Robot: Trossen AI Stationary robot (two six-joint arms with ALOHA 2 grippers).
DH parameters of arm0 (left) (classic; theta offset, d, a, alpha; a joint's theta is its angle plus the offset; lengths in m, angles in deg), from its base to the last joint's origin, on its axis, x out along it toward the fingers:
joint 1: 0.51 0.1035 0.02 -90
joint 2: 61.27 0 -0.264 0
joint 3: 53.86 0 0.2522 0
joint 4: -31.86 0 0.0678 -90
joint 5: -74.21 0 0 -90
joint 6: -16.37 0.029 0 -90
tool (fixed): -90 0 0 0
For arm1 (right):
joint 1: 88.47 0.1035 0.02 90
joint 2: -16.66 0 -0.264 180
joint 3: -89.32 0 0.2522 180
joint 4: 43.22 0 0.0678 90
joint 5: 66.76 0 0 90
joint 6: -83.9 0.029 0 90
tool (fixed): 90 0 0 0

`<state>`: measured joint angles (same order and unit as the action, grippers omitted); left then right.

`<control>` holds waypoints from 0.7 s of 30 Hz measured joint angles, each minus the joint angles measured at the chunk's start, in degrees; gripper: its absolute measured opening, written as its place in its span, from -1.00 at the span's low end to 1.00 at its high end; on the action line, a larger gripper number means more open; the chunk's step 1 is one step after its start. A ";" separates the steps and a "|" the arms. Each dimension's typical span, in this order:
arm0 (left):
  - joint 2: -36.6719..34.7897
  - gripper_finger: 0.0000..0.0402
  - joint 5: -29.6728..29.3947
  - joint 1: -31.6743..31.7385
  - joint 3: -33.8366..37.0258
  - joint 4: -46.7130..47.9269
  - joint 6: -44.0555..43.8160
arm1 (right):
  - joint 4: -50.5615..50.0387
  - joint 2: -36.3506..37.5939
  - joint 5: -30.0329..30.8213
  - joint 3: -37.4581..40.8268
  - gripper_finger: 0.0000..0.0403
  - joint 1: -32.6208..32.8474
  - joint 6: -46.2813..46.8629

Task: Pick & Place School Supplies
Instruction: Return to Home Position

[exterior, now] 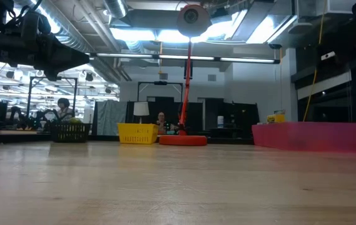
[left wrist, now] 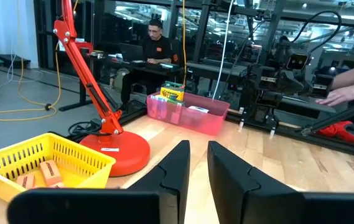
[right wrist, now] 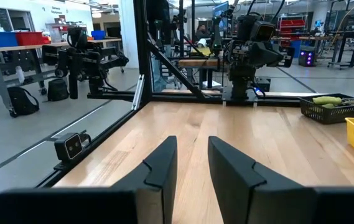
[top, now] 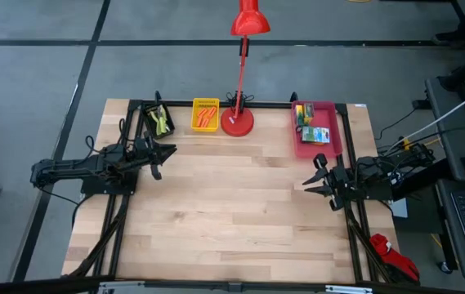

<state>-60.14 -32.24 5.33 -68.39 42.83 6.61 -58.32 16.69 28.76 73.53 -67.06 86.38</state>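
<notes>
- The left tool (top: pixel 163 158) hangs above the desk (top: pixel 232 220) near its left edge, on a folded arm. Its wrist view shows a narrow gap between the fingers and nothing held.
- In the black tray (top: pixel 152 110), at the far-left corner, lie the pliers (top: pixel 161 122) with lime-green handles. Their number is hard to make out.
- The yellow tray (top: pixel 194 114) sits just beside it along the far edge and holds the orange pieces (top: pixel 207 118). The left wrist view shows at least two.
- The red lamp (top: pixel 237 122) stands on its round base at the middle of the far edge, between the yellow and pink trays. It is no part of the job.
- The pink tray (top: pixel 336 135), toward the far-right corner, holds the crayon boxes (top: pixel 304 114), one of them upright at its far end.
- The right tool (top: pixel 317 175) hangs near the right edge, its arm drawn in. Its fingers are a little apart and hold nothing.
- Judgement: no supply shows outside the trays, so the sorting looks done, and the step in hand is the return to rest. The next move calls only for each arm to settle into its folded pose, clear of the trays and the lamp.
</notes>
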 joint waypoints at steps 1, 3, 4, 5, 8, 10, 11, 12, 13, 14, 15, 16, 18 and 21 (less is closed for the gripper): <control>0.00 -0.74 0.00 -0.02 0.00 0.00 0.00 | 0.00 0.00 0.00 0.00 -0.53 0.00 0.00; 0.00 -0.74 0.00 -0.02 0.00 0.00 0.00 | 0.00 0.00 0.00 0.00 -0.53 0.00 0.01; 0.00 -0.73 0.00 -0.02 0.00 0.00 0.00 | 0.00 0.00 0.00 0.00 -0.54 0.00 0.00; 0.00 -0.73 0.00 -0.01 0.00 0.00 0.01 | 0.00 -0.01 0.00 0.00 -0.54 0.00 0.00; 0.00 -0.72 0.00 -0.02 0.00 0.00 0.00 | 0.00 -0.01 0.01 0.00 -0.54 0.00 0.00; 0.00 -0.72 0.00 -0.02 0.00 0.00 0.01 | 0.00 0.00 0.00 0.00 -0.54 0.00 0.00; 0.00 -0.73 0.00 -0.02 0.00 0.00 0.00 | 0.01 -0.02 0.02 0.00 -0.54 0.00 0.00; 0.00 -0.73 0.00 -0.02 0.00 0.00 0.02 | 0.00 -0.02 0.02 0.00 -0.54 0.00 0.00; 0.00 -0.74 0.00 -0.01 0.00 0.00 0.01 | 0.01 -0.02 0.02 0.00 -0.54 0.00 0.00; 0.00 -0.74 0.00 -0.02 0.00 0.00 0.00 | 0.00 -0.02 0.02 0.00 -0.54 0.00 0.00; 0.00 -0.74 0.00 -0.02 0.00 0.00 0.01 | 0.00 -0.02 0.01 0.00 -0.54 0.00 0.00; 0.00 -0.74 0.00 -0.02 0.00 0.00 0.00 | 0.00 -0.02 0.00 0.00 -0.54 0.00 0.00; 0.00 -0.74 0.00 -0.02 0.00 0.00 0.00 | 0.00 -0.02 0.02 0.00 -0.54 0.00 0.00; 0.00 -0.73 0.00 -0.01 0.00 0.00 0.00 | 0.00 -0.02 0.02 0.00 -0.54 0.00 0.00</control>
<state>-60.14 -32.24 5.32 -68.39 42.83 6.61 -58.32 16.67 28.78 73.53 -67.06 86.38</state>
